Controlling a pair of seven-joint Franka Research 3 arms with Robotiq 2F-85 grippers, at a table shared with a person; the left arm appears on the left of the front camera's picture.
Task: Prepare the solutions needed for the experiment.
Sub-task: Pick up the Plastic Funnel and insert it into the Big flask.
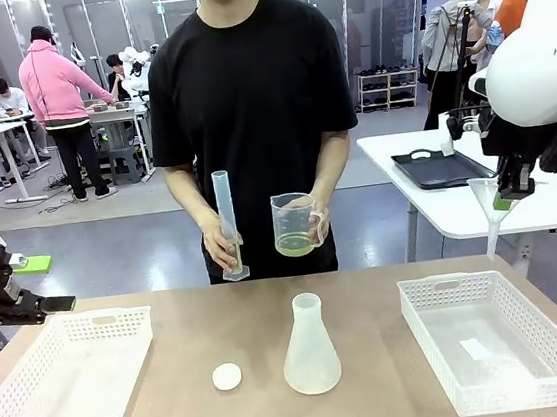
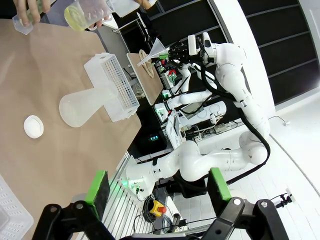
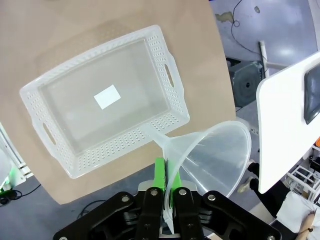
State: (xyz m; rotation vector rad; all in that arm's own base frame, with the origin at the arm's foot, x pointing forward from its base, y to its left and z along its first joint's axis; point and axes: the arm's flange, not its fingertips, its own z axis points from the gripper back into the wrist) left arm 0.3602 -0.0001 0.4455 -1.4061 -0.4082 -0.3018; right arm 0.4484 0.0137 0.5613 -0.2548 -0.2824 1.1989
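Funnel step: right gripper (image 3: pixel 166 177) clamped on funnel (image 3: pixel 215 155) rim, left gripper (image 2: pixel 158 186) wide open and empty; next, seat spout in flask (image 1: pixel 310 351), apparently empty, so the person can pour yellow liquid (image 1: pixel 296 245) from jug (image 1: pixel 293 212).

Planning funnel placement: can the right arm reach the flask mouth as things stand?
Probably yes. The flask stands uncapped mid-table, nothing above it; the person's cylinder and jug are held beyond it. The right hand holds the funnel high at right.

Flask (image 1: pixel 311 351) frosted plastic; tbl (image 1: pixel 377 368) matt, smooth.
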